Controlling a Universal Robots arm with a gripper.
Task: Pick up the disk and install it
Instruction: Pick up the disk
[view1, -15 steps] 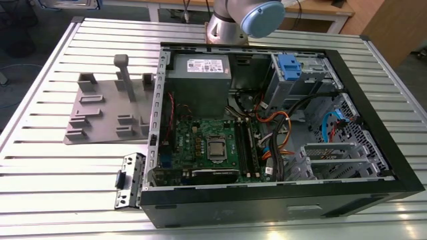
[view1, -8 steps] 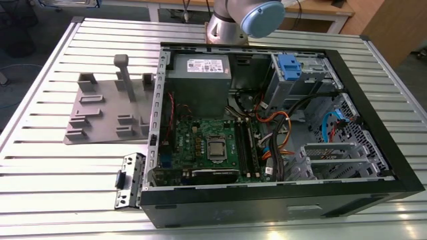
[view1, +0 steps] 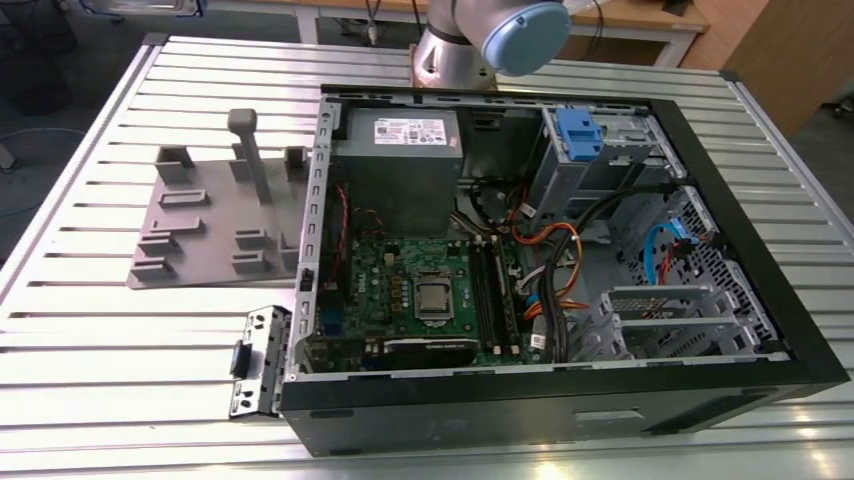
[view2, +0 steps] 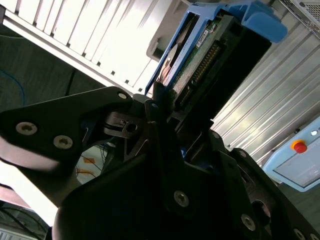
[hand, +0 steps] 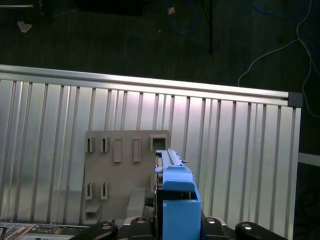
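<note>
In both wrist views my gripper (view2: 164, 111) is shut on the disk (view2: 199, 56), a flat drive in a blue plastic frame, its green circuit board and connector edge showing. In the first wrist view the disk (hand: 176, 192) stands on edge between the fingers (hand: 150, 220), held up in the air over the ribbed metal table (hand: 240, 150), beside the grey holder plate (hand: 120, 170). The open computer case (view1: 747, 300) lies on the table in the exterior view, with a metal drive bay (view1: 587, 165) at its far corner on the exterior view's right.
The grey holder plate (view1: 214, 230) with upright pegs lies on the exterior view's left of the case. A large grey box with a white sticker (view1: 396, 165), the green motherboard (view1: 420, 290) and cables fill the case. The arm's base (view1: 461, 45) stands behind it. A loose bracket (view1: 260, 360) lies near the front.
</note>
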